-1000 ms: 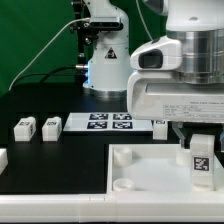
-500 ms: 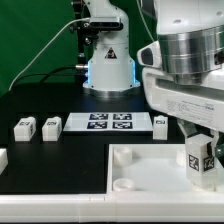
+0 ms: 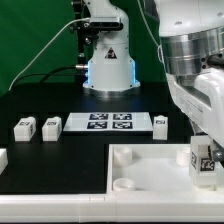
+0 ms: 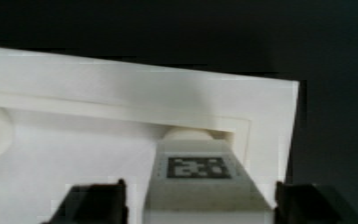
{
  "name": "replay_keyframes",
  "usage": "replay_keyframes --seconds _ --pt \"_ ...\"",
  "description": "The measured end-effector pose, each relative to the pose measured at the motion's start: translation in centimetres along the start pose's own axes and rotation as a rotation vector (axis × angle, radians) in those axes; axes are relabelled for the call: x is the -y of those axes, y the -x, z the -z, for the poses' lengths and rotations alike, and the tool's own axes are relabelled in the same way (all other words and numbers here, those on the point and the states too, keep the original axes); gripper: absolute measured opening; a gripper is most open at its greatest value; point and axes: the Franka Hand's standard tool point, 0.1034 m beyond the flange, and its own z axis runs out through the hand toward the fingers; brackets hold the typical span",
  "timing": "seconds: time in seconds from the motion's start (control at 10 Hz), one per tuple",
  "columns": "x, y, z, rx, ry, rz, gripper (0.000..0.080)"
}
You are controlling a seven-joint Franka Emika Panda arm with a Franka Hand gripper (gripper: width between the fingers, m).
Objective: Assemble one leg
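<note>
At the near right corner of the large white board (image 3: 150, 165), the gripper (image 3: 203, 150) has the leg (image 3: 203, 163) between its fingers (image 4: 101, 200), which are opening and stand clear of the block's sides, its tag facing outward. Whether the leg's lower end already touches the board I cannot tell. The likeliest failure, as I judge it, is a miss at the corner socket (image 4: 194, 130). If the leg comes down off-centre or tilted, its end may catch the rim and jam, twist in the grip, or push the board across the table. Letting go before it seats could leave it toppled. The exterior view gives the wider scene that the wrist view lacks: three other legs (image 3: 25, 127) far off on the table, two left of the marker board (image 3: 110, 122) and one just right of it, plus the left sockets (image 3: 122, 184). Only the wrist view shows what looks like a round recess just beyond the leg, and the leg centred between both fingers.
</note>
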Motion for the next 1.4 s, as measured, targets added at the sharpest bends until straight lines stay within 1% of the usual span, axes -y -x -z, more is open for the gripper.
replay_keyframes --seconds 0.1,0.2,0.3,0.9,1.0,1.1,1.2,1.3,1.4 --pt "-0.07 -0.05 0.0 -0.004 0.006 0.119 0.0533" --pt "-0.09 -0.03 0.0 -0.004 0.009 0.31 0.0623" --pt "-0.1 0.05 -0.01 -0.004 0.011 0.501 0.0644" --pt "-0.09 -0.21 0.03 -0.005 0.013 1.109 0.0649" --pt "-0.08 -0.25 0.04 -0.004 0.012 1.18 0.0629" --pt "-0.08 -0.21 0.03 -0.003 0.012 1.128 0.0629" --pt "-0.08 -0.24 0.03 -0.004 0.012 1.128 0.0436" --pt "-0.07 -0.13 0.01 -0.001 0.008 1.031 0.0436" --pt "-0.05 -0.15 0.02 -0.003 0.007 0.916 0.0314"
